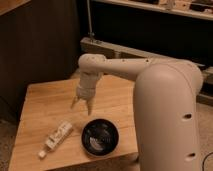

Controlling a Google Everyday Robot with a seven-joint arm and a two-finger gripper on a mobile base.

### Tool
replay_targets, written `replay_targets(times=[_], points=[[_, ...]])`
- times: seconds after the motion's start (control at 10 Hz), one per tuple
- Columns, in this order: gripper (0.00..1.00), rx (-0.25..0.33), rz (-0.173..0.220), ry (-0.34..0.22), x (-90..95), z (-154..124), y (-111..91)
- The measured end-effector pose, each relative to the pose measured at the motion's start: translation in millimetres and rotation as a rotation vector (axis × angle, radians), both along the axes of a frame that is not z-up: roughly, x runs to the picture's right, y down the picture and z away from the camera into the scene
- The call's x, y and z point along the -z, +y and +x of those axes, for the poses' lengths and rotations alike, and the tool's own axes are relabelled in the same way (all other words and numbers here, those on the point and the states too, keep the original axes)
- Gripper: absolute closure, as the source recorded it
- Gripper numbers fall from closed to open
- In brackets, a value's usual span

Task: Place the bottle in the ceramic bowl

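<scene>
Jaws, spread and empty, hang over the wooden table (42, 102) near the bottle (56, 136) and ceramic bowl (100, 144), dark shelving (150, 30) behind.

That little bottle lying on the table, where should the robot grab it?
Probably around the middle of the bottle, from straight above, jaws across its slim width: it lies flat and diagonal on the table. The gripper hangs open over the table, a little beyond it.

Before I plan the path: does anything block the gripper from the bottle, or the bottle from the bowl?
Nothing visible does. The open gripper hangs over the table behind the bottle and ceramic bowl; only bare wood separates them.
</scene>
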State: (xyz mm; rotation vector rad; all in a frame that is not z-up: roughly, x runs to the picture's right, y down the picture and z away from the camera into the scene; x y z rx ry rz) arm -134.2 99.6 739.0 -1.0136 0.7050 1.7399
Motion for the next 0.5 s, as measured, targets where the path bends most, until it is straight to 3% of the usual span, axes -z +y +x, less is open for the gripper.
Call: replay_targets(times=[0.5], points=[[0.35,0.024,-0.031,-0.034,-4.7,-26.0,17.2]])
